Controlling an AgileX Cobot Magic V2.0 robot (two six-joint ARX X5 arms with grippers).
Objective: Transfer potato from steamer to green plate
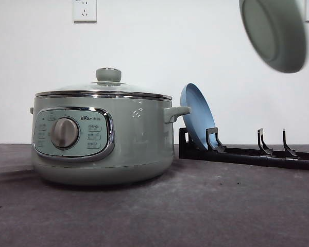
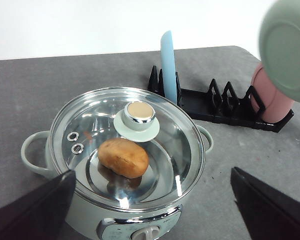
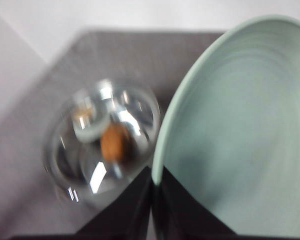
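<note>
Front view: the steamer [image 1: 101, 135] carries the word "Bear" on its chrome-framed panel, above one silver dial; the small button labels are too fine to read. It sits lid on, on a dark grey surface [image 1: 195, 206] before a white wall with two sockets. One blue plate [image 1: 196, 116] stands upright in a black rack [image 1: 247, 152]. The green plate [image 1: 274, 32] is tilted in the air at upper right, well above the rack.

Left wrist view: one potato [image 2: 123, 157] lies inside the steamer under the glass lid [image 2: 125, 145], beside the knob. The left tool [image 2: 150, 200] has its two dark fingers [image 2: 35, 207] spread wide, holding nothing, above the steamer's front edge. The blue plate is edge-on in the rack, a pink object [image 2: 272, 100] stands at the rack's far end, and the green plate is in the air above it.

Right wrist view: blurred. The right tool [image 3: 154, 200] has its fingers pressed together on the rim of the green plate; the steamer and potato lie below.
</note>
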